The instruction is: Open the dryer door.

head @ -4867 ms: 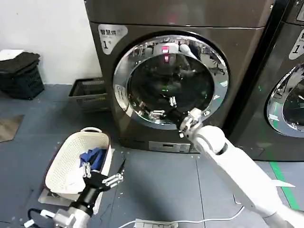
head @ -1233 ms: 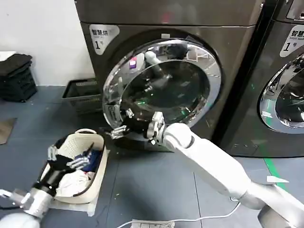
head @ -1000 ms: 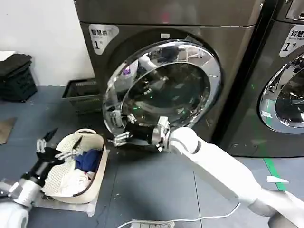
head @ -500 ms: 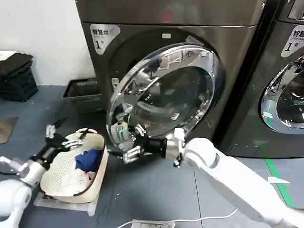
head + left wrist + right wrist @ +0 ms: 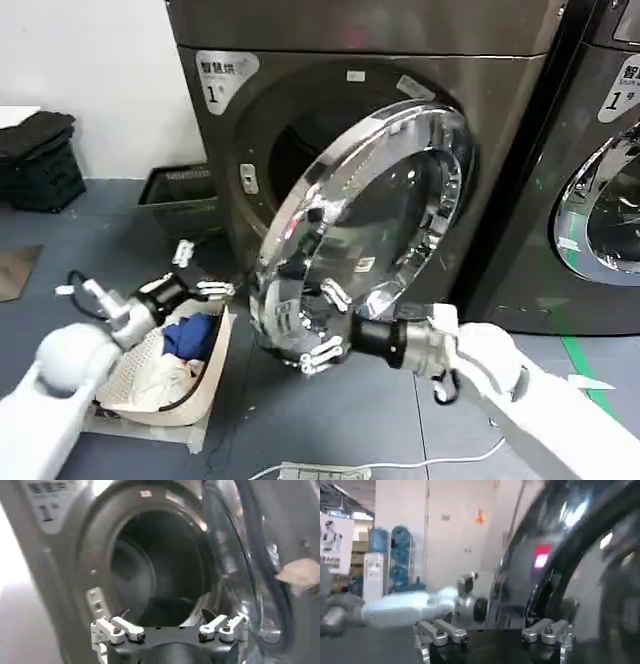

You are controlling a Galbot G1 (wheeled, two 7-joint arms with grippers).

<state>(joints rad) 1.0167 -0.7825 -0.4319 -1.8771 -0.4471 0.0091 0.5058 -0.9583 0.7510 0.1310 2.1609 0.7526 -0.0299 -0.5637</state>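
The right hand [image 5: 322,325] sits at the lower edge of the door [image 5: 365,225], its fingers spread, one above and one below, touching or just off the chrome rim; I cannot tell whether they pinch it. In the right wrist view the same hand [image 5: 492,632] shows both fingers apart with nothing between them, the dark glass and rim close beside it. The left hand [image 5: 200,270] hangs low near the floor, just above the basket [image 5: 130,375], its fingers also spread and holding nothing; in the left wrist view it [image 5: 170,630] faces the open drum [image 5: 160,570].

There are two machines. The brownish-grey dryer [image 5: 350,60] has one round door, which stands swung out from the front, hinged on its right side, tilted so the chrome rim faces the floor and the left. Behind it the dark drum mouth [image 5: 300,150] is uncovered. The blacker machine [image 5: 600,150] stands just to the right, its own chrome-rimmed door flat against its front.

On the floor lie one white basket with blue and white cloth [image 5: 185,335] in it, near the dryer's lower left corner, a grey crate [image 5: 180,190] against the wall, and a black crate [image 5: 40,160] farther left. A white cable [image 5: 330,468] runs along the floor at the near edge.
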